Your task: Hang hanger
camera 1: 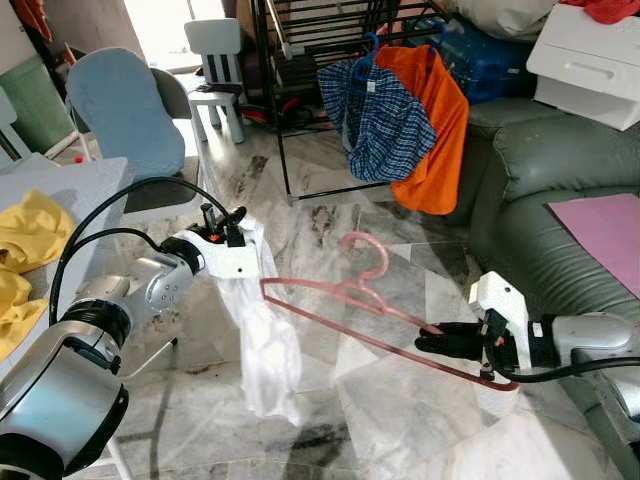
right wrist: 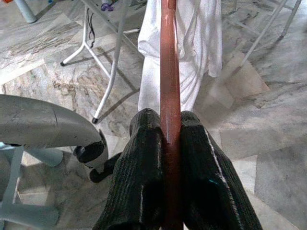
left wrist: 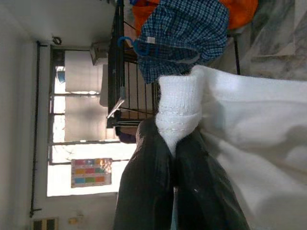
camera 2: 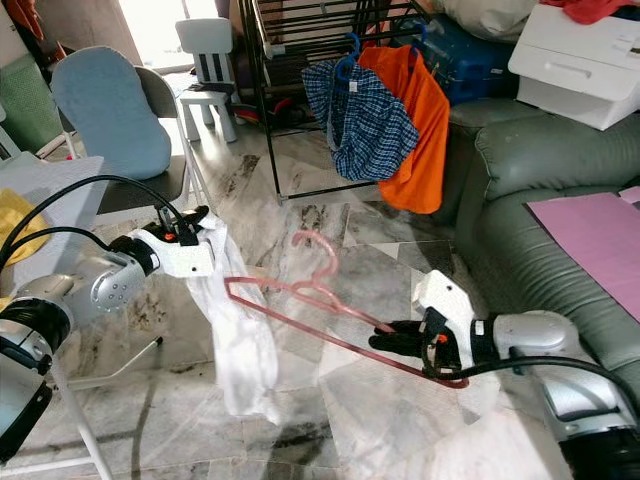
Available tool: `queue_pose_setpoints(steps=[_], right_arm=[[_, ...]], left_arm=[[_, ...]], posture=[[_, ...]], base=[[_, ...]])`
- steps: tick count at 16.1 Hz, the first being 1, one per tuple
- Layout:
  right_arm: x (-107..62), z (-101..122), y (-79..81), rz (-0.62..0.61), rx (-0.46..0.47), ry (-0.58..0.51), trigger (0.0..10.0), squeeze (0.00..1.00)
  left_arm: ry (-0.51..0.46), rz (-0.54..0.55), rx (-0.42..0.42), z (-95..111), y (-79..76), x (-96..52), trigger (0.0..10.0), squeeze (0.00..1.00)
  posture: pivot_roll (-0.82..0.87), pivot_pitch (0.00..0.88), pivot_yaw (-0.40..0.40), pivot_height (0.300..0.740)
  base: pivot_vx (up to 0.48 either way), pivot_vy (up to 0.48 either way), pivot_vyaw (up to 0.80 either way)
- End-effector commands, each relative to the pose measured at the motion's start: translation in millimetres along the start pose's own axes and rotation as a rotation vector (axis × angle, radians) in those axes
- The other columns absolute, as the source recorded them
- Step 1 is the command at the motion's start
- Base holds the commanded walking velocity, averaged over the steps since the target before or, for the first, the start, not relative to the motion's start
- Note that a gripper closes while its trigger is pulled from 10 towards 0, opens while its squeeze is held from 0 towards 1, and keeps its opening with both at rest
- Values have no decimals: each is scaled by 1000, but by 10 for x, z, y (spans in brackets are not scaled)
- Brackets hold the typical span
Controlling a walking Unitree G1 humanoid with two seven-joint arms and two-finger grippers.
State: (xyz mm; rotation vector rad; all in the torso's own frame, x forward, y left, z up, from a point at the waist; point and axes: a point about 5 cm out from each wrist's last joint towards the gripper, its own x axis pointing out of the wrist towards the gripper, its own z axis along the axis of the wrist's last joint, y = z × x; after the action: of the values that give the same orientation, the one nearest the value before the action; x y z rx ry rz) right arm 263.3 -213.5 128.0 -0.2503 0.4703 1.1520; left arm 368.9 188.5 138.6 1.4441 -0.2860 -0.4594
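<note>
the left arm's silver shoulder fills the near corner of the head views, and its forearm reaches out to the left gripper (camera 1: 222, 222), whose two black fingers (left wrist: 158, 191) are pressed together on the ribbed hem of a white garment (camera 1: 262, 340). the cloth hangs straight down from that grip above the marble floor (camera 1: 400, 420). to the right, the right gripper (camera 1: 440, 342) is clamped on the upper bar of a pink hanger (camera 1: 370, 300); in the right wrist view the bar runs up between the two closed fingers (right wrist: 144, 172). the hanger is held in the air between the two grippers, tilted, hook uppermost, its far corner just beside the white garment. beyond stands a black drying rack (camera 1: 300, 60), with a blue checked shirt (camera 1: 380, 120) on a blue hanger and an orange garment (camera 1: 440, 130) hung on it. a grey-green sofa (camera 1: 540, 190) lies to the right with a pink mat (camera 1: 605, 230) on its seat. on the left are a table (camera 1: 70, 180) bearing yellow cloth (camera 1: 25, 245), a chair with a blue cushion (camera 1: 125, 110), and a small white chair (camera 1: 215, 70).
</note>
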Motion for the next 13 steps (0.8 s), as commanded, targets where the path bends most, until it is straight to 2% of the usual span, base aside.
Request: queue_pose_setpoints(steps=[1,2,6,8,10,13], right_arm=[[47,43,41,34,-34,-2,10000,0],[71,-32,21,10,-30,28,10000,0],[115,-175,-128,-136,-47,95,10000,0],[143,-250,-256,-251,-50,119,10000,0],[189,-266,-323,-296,-30,108,10000,0],[265,-301,-411,-371,-18,120,10000,0]], left_arm=[[11,60,-14,-43,183,21,10000,0],[-21,50,-73,3,196,36,10000,0],[-119,57,-131,90,268,27,10000,0],[-200,79,-161,159,331,0,10000,0],[-263,97,-185,230,337,-33,10000,0],[-323,98,-239,342,264,-68,10000,0]], posture=[[-193,0,105,740],[-193,0,106,740],[-192,0,104,740],[-182,0,99,740],[-178,0,95,740],[-168,0,87,740]], base=[[0,0,0],[0,0,0],[0,0,0],[0,0,0],[0,0,0],[0,0,0]])
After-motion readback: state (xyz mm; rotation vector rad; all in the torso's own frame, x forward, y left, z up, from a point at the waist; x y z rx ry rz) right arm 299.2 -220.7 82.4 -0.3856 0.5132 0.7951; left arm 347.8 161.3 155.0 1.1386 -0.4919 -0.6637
